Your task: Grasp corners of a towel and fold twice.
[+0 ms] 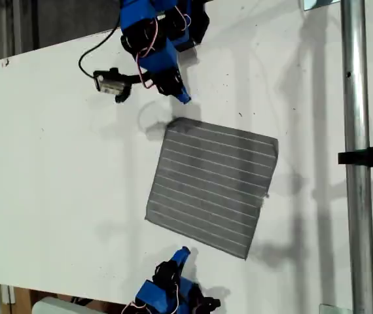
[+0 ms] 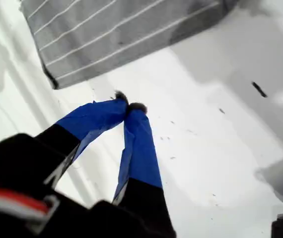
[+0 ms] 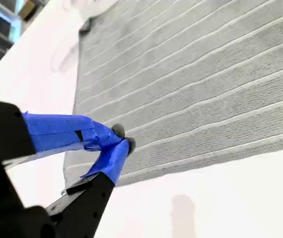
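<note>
The square grey towel with thin white stripes (image 1: 211, 186) is lying flat and unfolded on the white bench (image 1: 55, 170), near the middle of the exterior view. My first gripper (image 2: 129, 106) is hovering just off one towel corner (image 2: 52, 82), its blue-taped tips pressed together and holding nothing. My second gripper (image 3: 121, 139) is hanging over the towel's edge strip, tips likewise closed and empty.

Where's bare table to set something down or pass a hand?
Free: wide white table on the exterior view's left of the towel, and the strip between towel and metal pole. Crowded: beside my first gripper and my second gripper.
</note>
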